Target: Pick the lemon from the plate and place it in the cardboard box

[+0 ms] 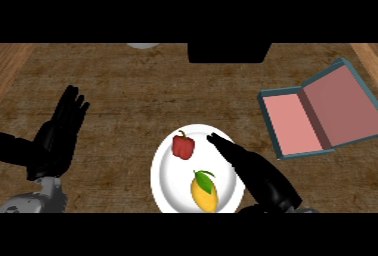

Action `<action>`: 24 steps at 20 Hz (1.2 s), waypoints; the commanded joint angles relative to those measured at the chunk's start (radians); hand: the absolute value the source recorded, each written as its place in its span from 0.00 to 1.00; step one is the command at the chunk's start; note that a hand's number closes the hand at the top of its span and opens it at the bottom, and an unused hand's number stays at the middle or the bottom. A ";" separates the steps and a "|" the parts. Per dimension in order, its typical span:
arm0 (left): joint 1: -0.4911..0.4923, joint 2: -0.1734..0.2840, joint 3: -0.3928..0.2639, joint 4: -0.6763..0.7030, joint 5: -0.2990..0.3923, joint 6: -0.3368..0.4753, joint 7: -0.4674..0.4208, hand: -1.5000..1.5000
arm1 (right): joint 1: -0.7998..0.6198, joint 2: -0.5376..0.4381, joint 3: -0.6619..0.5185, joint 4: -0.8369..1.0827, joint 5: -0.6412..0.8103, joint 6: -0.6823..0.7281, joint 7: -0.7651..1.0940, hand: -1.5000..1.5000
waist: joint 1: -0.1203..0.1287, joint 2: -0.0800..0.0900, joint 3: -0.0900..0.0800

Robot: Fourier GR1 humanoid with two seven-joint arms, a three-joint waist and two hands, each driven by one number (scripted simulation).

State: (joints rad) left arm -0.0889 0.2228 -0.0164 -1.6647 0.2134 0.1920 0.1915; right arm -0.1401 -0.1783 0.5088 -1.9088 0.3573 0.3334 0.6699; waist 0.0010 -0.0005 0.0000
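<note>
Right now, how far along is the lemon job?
Nothing is done yet: the lemon lies on the plate beside a red pepper. In hand: the right robot hand reaches over the plate with straight fingers, holding nothing. Left: grasp the lemon and place it in the open cardboard box. The left robot hand rests open at the left.

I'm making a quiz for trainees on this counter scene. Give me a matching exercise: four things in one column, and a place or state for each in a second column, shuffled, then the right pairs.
Things:
1. red pepper
2. lemon
3. box
4. left hand

Places or states:
A. lies open at the counter's right
B. on the near part of the plate
C. open and resting at the view's left
D. on the far part of the plate

Pairs: 1-D, 2-B, 3-A, 4-C
</note>
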 commanded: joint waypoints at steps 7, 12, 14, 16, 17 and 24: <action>0.001 -0.070 0.004 0.029 -0.057 -0.010 -0.016 0.50 | -0.013 0.080 -0.010 0.135 0.142 0.001 -0.074 0.00 | 0.000 0.001 0.000; -0.010 -0.074 0.034 -0.004 -0.054 -0.028 0.021 0.50 | -0.016 0.108 -0.037 0.154 0.171 0.036 -0.085 0.00 | 0.000 0.000 0.000; 0.076 -0.085 0.004 -0.100 -0.072 -0.019 0.029 0.50 | 0.074 0.070 -0.003 0.075 0.174 0.037 -0.093 0.00 | 0.000 -0.001 0.000; -0.067 -0.028 0.074 -0.010 -0.023 -0.059 0.088 0.50 | 0.122 0.058 0.009 0.158 0.202 -0.024 -0.220 0.00 | -0.003 0.000 0.000; -0.028 -0.069 0.063 -0.007 -0.054 -0.042 0.037 0.50 | 0.047 0.124 0.004 0.182 0.220 0.011 -0.137 0.00 | 0.000 0.000 0.000; -0.053 -0.067 0.093 0.049 -0.050 -0.087 0.024 0.50 | 0.049 0.176 0.037 0.193 0.261 0.006 -0.106 0.00 | -0.001 0.000 0.000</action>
State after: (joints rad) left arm -0.1153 0.1629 0.0649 -1.6432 0.1633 0.1180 0.2124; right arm -0.1039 -0.0321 0.5068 -1.7252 0.5789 0.3614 0.5481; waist 0.0004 -0.0004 0.0000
